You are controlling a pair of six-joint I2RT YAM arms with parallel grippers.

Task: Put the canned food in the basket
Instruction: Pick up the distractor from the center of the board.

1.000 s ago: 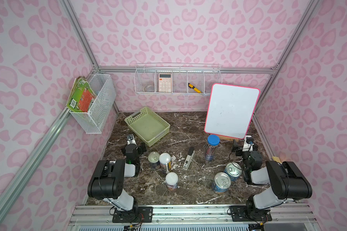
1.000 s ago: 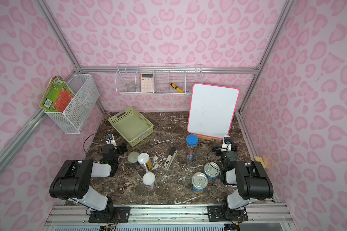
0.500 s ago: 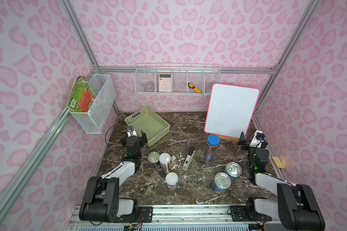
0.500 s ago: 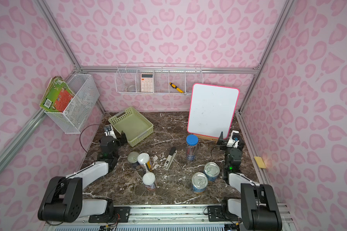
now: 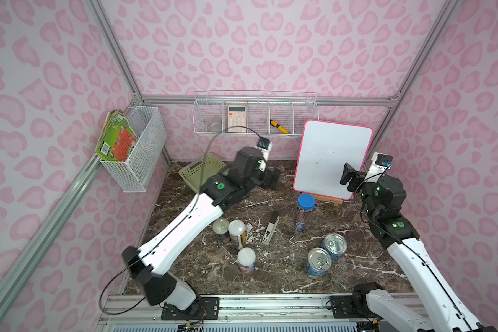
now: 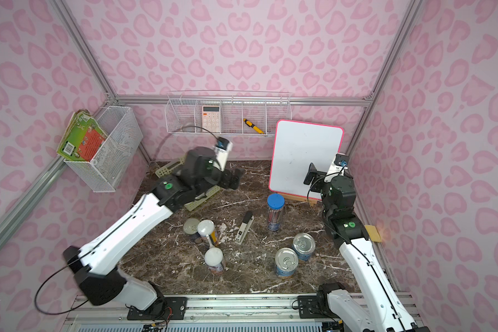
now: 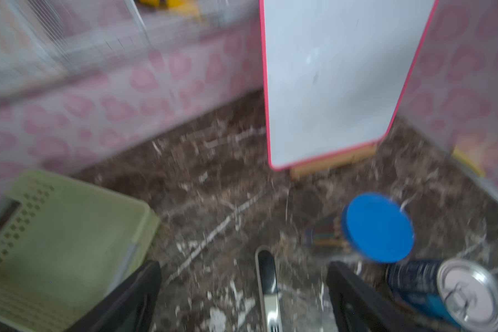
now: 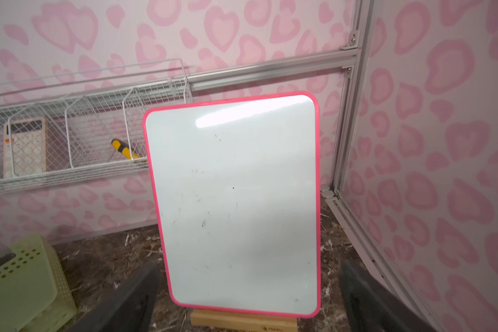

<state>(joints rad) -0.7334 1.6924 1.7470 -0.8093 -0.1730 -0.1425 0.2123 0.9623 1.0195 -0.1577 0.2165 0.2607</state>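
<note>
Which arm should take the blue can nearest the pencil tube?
Right, likely: the open right gripper hovers on the same side as the blue can; the open left gripper is by the basket.

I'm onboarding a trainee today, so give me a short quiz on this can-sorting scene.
1. True or false: the light-green perforated plastic basket holds a can.
2. How many cylindrical food cans stand on the brown marble table?
3. The right gripper is: A) open and empty; B) shut on a can; C) shut on the basket.
Key: 1 false; 2 five; 3 A.
</note>
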